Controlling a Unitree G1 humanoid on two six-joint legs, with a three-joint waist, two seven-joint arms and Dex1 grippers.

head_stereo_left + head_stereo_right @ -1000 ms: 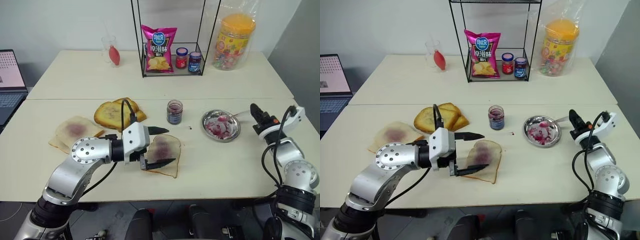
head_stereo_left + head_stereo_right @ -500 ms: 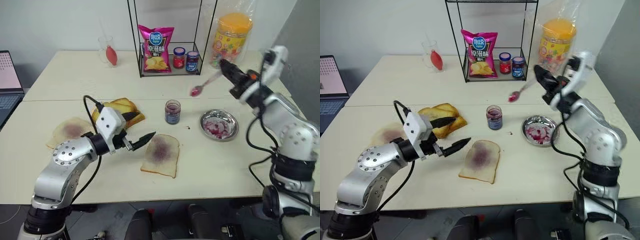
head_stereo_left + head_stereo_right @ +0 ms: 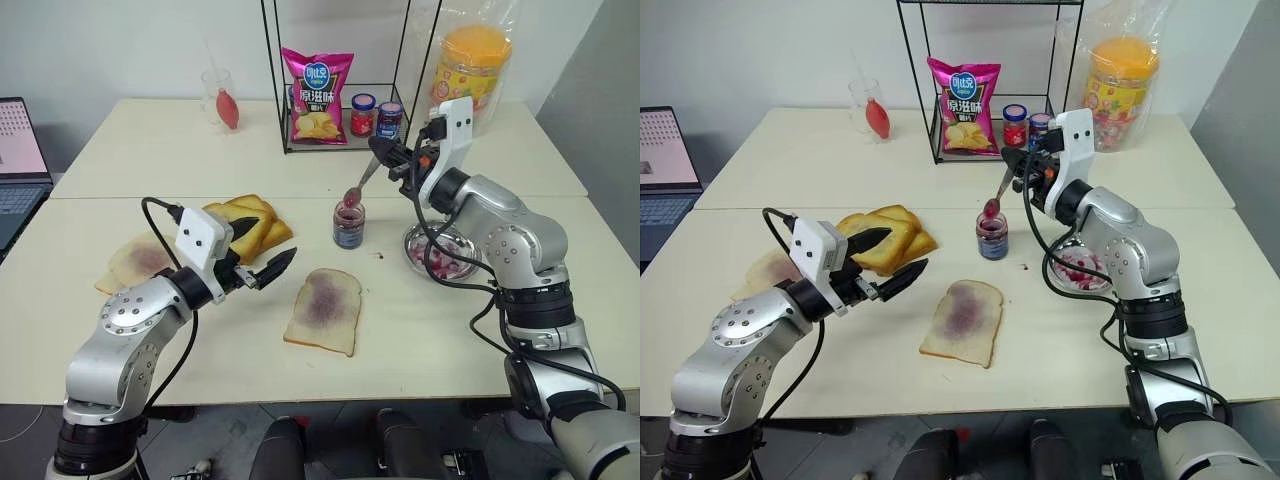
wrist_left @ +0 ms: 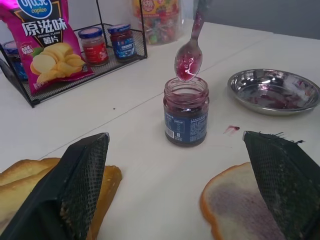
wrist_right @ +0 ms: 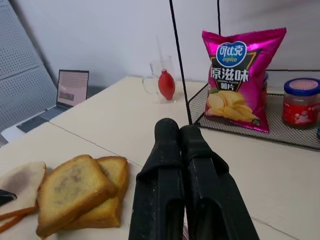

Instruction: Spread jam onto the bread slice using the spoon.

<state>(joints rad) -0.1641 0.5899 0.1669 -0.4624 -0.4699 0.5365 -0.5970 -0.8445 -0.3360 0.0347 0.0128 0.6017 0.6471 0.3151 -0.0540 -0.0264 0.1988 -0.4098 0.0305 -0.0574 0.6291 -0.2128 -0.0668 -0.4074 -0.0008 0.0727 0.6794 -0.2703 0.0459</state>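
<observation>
The bread slice (image 3: pixel 325 310), pale with a purple smear in its middle, lies flat near the table's front. Behind it stands the small clear jar of dark jam (image 3: pixel 348 225). My right gripper (image 3: pixel 385 152) is shut on the spoon (image 3: pixel 355 190), holding it tilted down. Its jam-smeared bowl (image 4: pixel 188 60) hangs just above the jar's open mouth. My left gripper (image 3: pixel 265 246) is open and holds nothing. It is level above the table, to the left of the bread slice and in front of the toasted slices.
Toasted slices (image 3: pixel 240 222) and another smeared pale slice (image 3: pixel 140 262) lie at the left. A jam-stained steel dish (image 3: pixel 440 250) sits right of the jar. A wire rack (image 3: pixel 340 140) with a chip bag and three lidded jars stands behind, beside a candy jar (image 3: pixel 470 65). A laptop (image 3: pixel 15 160) is at far left.
My right arm swung up and left from the table's right side, bringing the spoon over the jam jar. My left gripper drew back left, off the bread slice.
</observation>
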